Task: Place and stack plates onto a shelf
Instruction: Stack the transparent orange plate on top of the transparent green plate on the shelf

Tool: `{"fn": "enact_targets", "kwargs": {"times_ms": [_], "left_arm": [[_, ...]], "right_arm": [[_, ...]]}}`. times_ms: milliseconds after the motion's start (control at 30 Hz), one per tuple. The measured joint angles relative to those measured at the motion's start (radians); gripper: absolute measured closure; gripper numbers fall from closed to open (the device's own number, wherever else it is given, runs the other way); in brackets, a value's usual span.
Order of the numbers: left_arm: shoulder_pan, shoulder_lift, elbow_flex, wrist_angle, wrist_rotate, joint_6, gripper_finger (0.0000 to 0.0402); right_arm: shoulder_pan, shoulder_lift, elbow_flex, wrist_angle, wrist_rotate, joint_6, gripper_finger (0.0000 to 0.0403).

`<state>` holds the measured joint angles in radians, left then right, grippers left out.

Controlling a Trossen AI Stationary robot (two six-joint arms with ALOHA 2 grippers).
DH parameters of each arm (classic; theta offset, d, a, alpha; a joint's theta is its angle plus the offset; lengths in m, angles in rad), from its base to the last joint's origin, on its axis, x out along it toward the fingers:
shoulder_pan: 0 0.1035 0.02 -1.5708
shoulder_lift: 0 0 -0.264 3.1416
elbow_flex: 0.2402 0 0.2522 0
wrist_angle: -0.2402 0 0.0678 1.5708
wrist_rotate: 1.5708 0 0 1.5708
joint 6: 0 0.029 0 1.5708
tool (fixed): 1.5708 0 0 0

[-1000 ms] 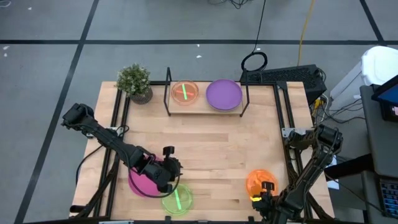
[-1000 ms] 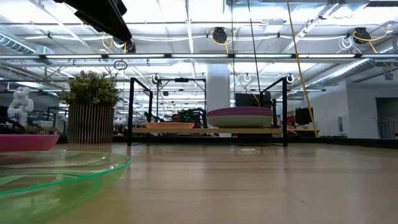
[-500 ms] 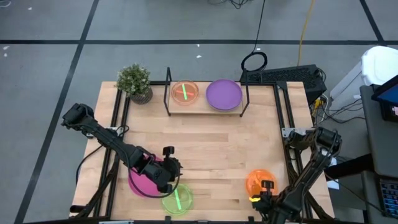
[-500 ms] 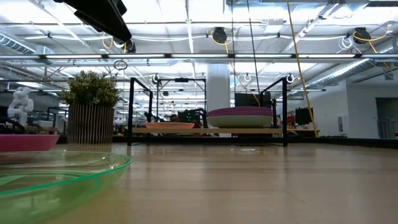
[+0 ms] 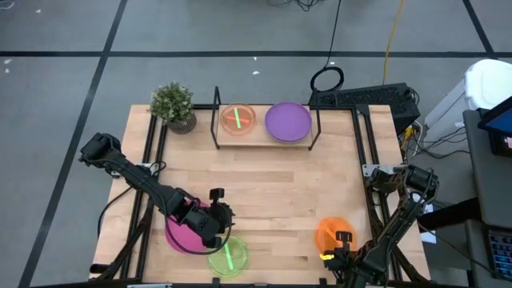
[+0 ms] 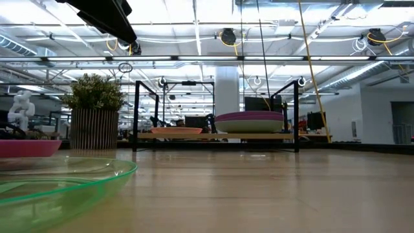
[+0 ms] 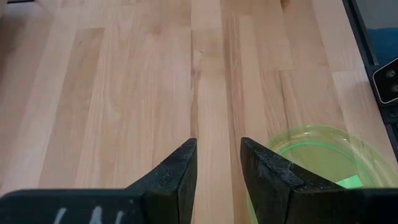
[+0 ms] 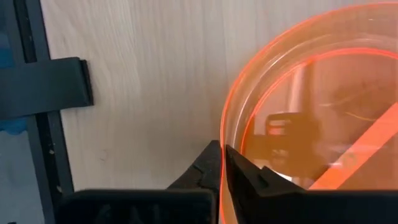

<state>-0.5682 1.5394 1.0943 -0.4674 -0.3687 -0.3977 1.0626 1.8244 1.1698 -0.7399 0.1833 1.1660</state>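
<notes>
Pinching the thin rim of the orange plate, the right gripper holds light, stiff, slippery plastic; the left gripper waits slightly open over the desk.

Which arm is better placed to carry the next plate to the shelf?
Probably the right: the right gripper is shut on the orange plate rim. The left gripper is open and empty, above bare table just behind the lime-green plate.

on the shelf lie a purple plate and a small orange plate. magenta plate, lime-green plate and translucent orange plate sit near the front edge.
</notes>
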Motion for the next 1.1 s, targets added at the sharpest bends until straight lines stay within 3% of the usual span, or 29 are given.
{"fn": "enact_targets", "kwargs": {"times_ms": [300,600,767,1100], "left_arm": [[0.000,0.000,0.000,0.000,0.000,0.000,0.0273],[0.000,0.000,0.000,0.000,0.000,-0.004,0.0273],[-0.010,0.000,0.000,0.000,0.000,-0.021,0.0273],[-0.060,0.000,0.000,0.000,0.000,-0.057,0.0273]], "right_arm": [[0.000,-0.001,0.026,-0.040,0.022,0.026,0.0401],[-0.018,0.000,0.230,-0.298,0.159,-0.027,0.0402],[-0.076,0.000,0.321,-0.430,0.247,-0.151,0.0402],[-0.300,0.000,0.471,-0.538,0.367,-0.563,0.0402]]}}
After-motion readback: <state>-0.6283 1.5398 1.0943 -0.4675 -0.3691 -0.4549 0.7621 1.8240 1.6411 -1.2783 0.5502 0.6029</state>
